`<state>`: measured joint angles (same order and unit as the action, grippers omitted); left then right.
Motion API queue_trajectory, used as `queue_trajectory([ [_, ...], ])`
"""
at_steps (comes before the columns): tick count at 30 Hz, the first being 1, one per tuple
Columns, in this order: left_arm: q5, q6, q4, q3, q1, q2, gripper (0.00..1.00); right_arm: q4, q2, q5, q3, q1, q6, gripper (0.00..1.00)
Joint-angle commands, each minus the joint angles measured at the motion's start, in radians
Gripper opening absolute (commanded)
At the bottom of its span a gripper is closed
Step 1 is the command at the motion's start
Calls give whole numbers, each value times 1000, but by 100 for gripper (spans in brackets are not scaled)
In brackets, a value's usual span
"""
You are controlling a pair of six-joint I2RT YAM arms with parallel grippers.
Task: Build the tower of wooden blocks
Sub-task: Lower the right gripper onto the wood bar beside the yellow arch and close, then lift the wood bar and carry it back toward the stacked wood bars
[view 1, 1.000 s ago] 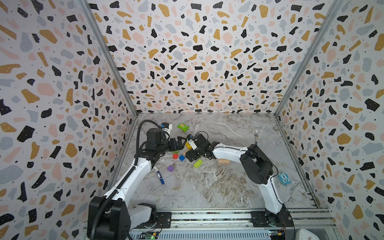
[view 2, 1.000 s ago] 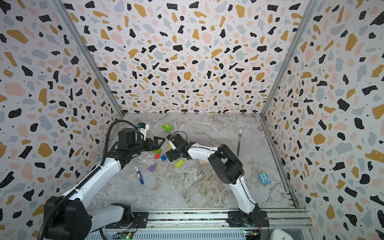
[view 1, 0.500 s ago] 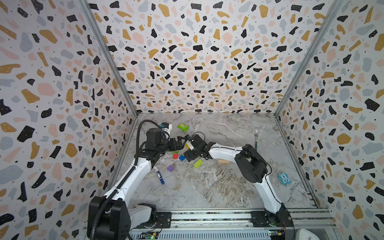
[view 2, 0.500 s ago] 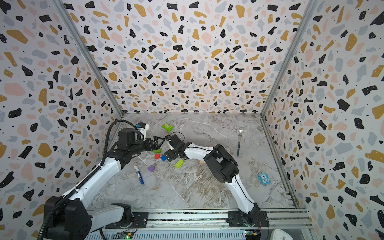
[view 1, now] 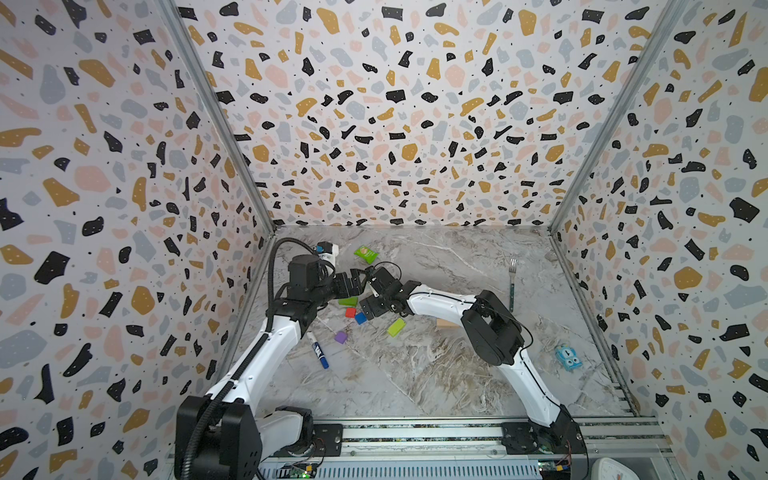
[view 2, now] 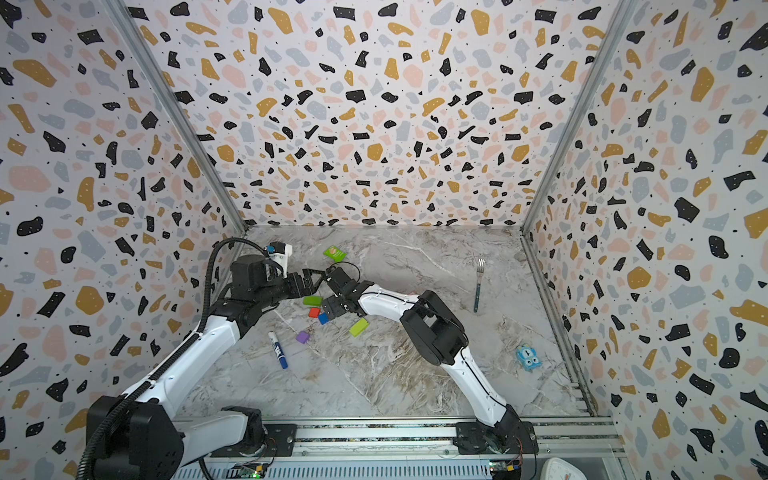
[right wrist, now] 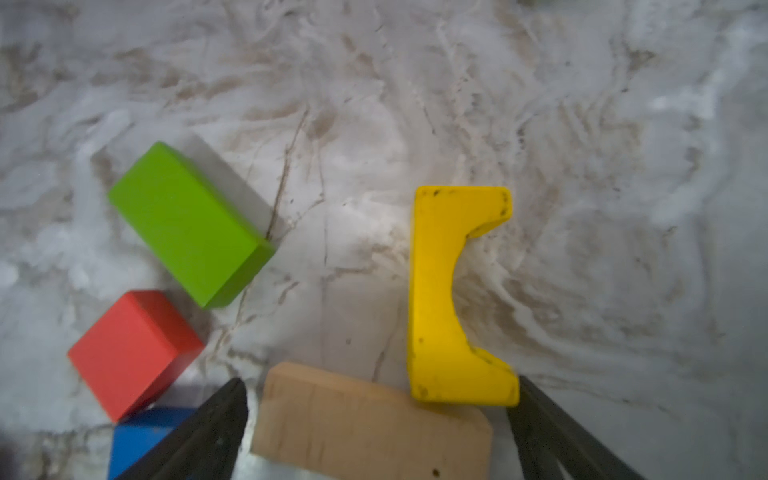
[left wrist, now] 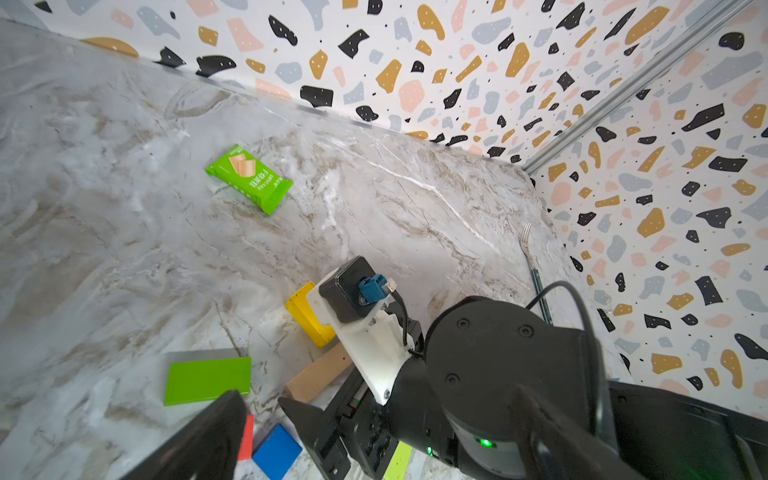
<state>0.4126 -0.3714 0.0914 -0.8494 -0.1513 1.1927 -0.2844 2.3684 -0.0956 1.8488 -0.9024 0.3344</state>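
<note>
Straddling a cropped tan bar [right wrist: 370, 428], the right tool [right wrist: 380, 384] seemingly hangs open.

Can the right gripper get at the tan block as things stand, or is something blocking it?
Probably yes. The right gripper is open, its fingers either side of the tan block. The yellow arch crowds one finger and might get nudged.
</note>
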Motion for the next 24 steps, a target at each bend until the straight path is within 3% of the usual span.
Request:
queue_trajectory([
  [1, 32, 11, 13, -6, -10, -12, 100, -134, 40, -49, 42, -2, 102, 97],
  [6, 32, 11, 13, -7, -10, -13, 100, -142, 29, -84, 35, -10, 118, 90],
  [24, 33, 9, 13, -4, -10, -8, 100, -130, -31, -97, -39, -18, 82, 88],
])
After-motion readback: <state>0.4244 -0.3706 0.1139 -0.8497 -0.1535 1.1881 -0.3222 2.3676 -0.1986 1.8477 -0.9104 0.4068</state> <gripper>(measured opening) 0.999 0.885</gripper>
